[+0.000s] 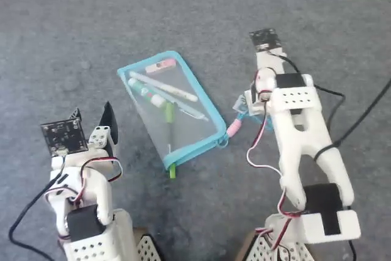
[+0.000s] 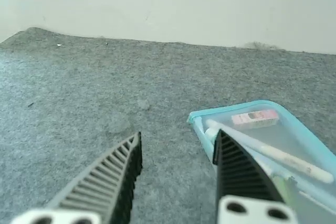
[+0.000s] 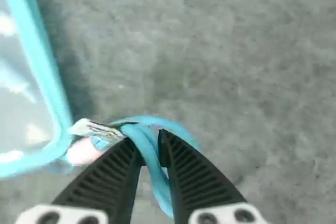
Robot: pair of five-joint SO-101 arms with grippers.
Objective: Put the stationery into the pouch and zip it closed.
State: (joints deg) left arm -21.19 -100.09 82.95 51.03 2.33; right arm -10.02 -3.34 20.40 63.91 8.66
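Note:
The clear pouch [image 1: 174, 114] with a teal zip border lies slanted mid-table. Inside it are a white pen [image 1: 164, 86], a green-capped marker [image 1: 166, 111] and a pink eraser [image 1: 161, 65]. A green tip [image 1: 172, 170] pokes out of the pouch's near corner. My right gripper [image 3: 148, 139] is shut on the teal loop [image 3: 157, 179] at the zipper pull [image 3: 97, 128]; the high view shows this right gripper [image 1: 242, 110] at the pouch's right corner. My left gripper [image 1: 91, 116] stands open to the left of the pouch, holding nothing. Past the left gripper [image 2: 178, 153] lies the pouch [image 2: 273, 140].
Grey carpet-like mat [image 1: 73, 47] covers the table, with bare room left of and beyond the pouch. A pale wall [image 2: 168, 3] bounds the far edge. Black cables [image 1: 360, 114] trail beside the right arm.

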